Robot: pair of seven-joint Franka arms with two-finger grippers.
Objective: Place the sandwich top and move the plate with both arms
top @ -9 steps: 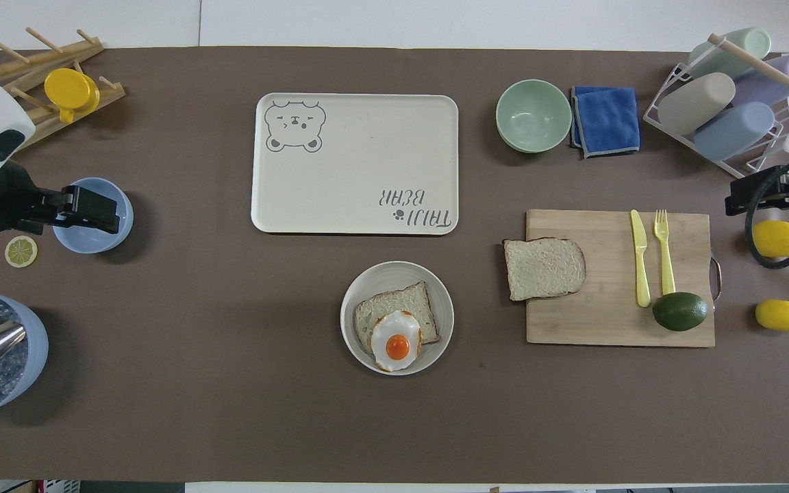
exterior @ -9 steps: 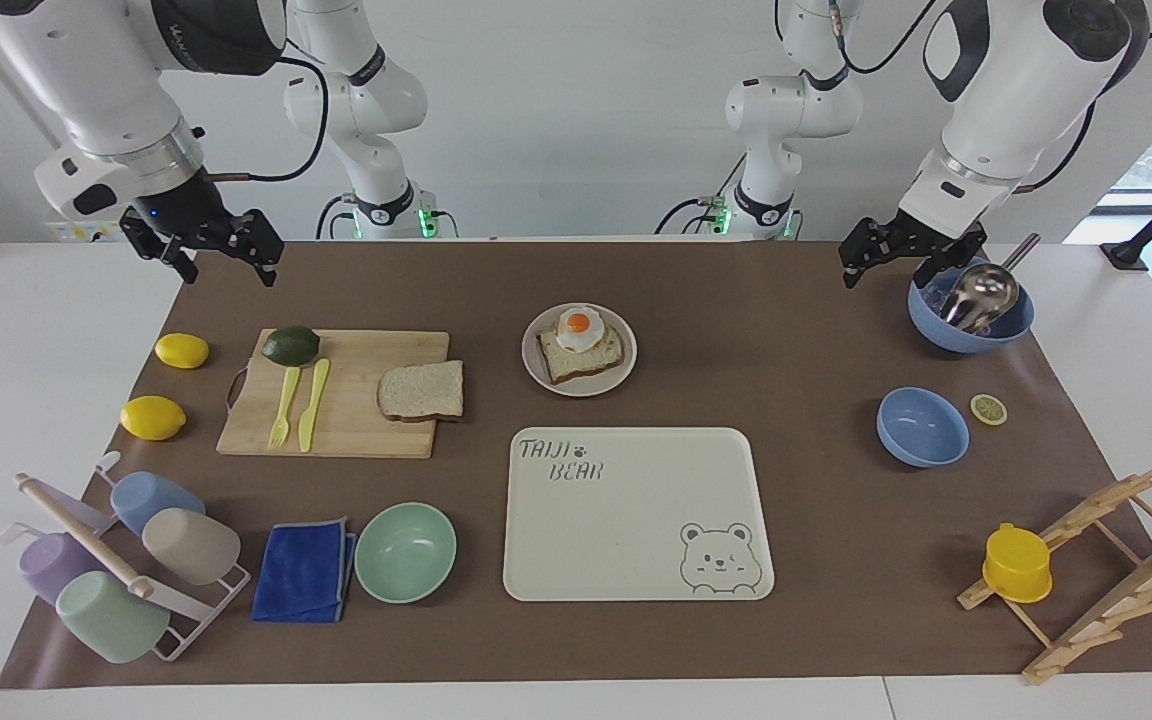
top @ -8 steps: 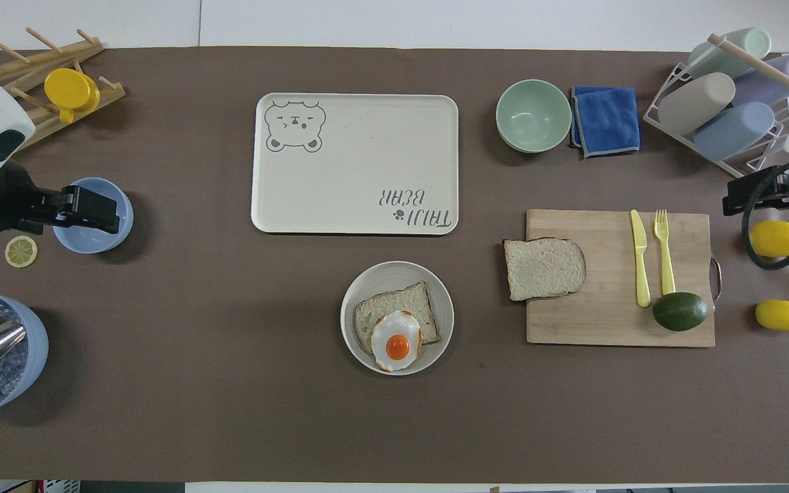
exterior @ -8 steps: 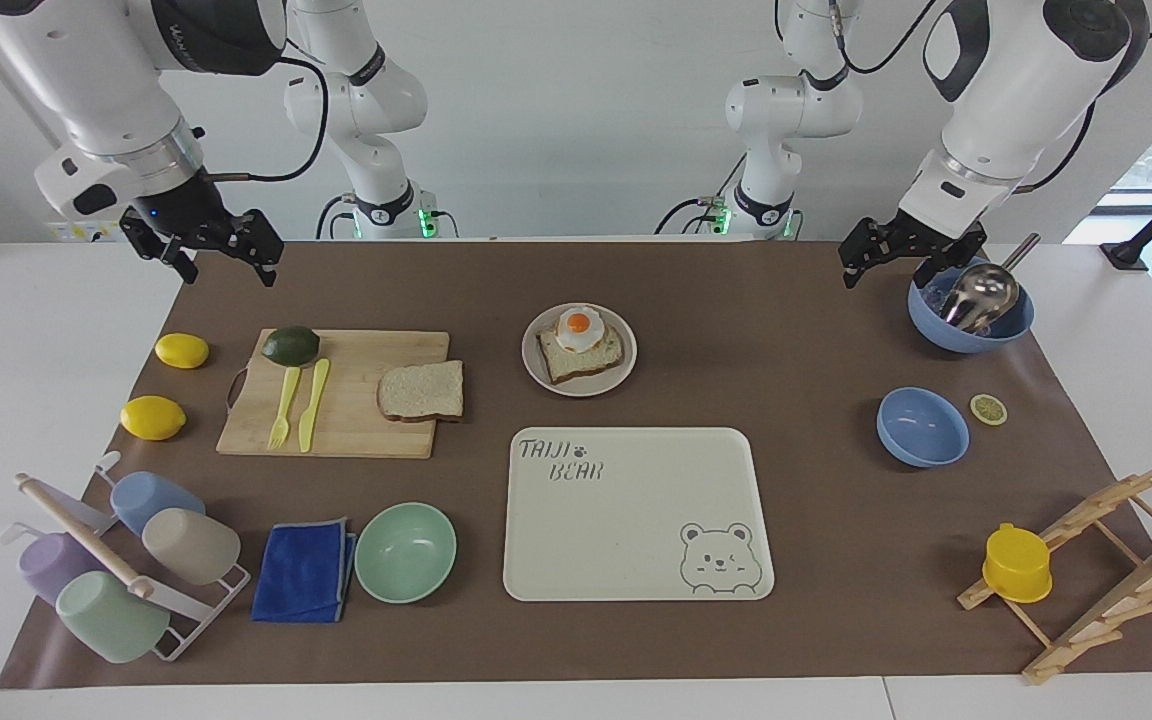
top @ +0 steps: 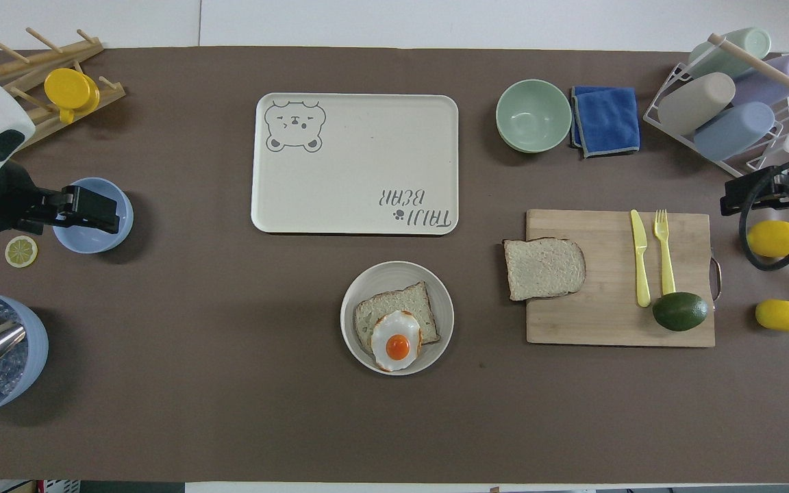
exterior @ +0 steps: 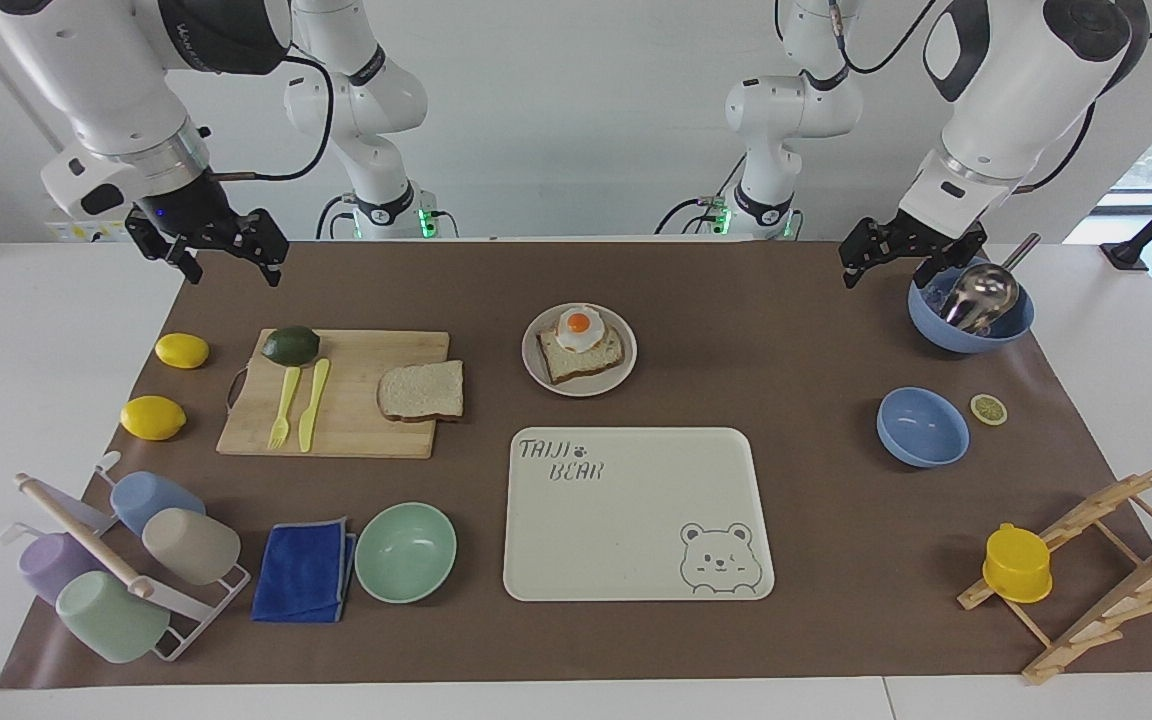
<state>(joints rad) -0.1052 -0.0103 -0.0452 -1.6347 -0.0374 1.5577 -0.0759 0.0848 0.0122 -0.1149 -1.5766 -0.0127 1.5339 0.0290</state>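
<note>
The sandwich top (exterior: 422, 390) (top: 544, 268), a plain slice of speckled bread, lies on the end of the wooden cutting board (exterior: 356, 420) nearest the plate. The plate (exterior: 536, 372) (top: 394, 268) sits mid-table and holds another bread slice with a fried egg (exterior: 577, 326) on it. My right gripper (exterior: 233, 270) (top: 750, 195) hangs open and empty in the air over the mat's corner at the right arm's end, apart from the board. My left gripper (exterior: 886, 268) (top: 93, 209) hangs open and empty in the air near the small blue bowl.
The cream bear tray (exterior: 636, 515) lies farther from the robots than the plate. An avocado (exterior: 290, 345), a yellow fork and a knife are on the board, with two lemons (exterior: 153, 417) beside it. A mint bowl (exterior: 405, 552), blue cloth, cup rack, small blue bowl (exterior: 921, 427) and wooden rack stand around.
My right gripper has drifted slightly toward the cutting board. The left arm and all the objects have stayed put.
</note>
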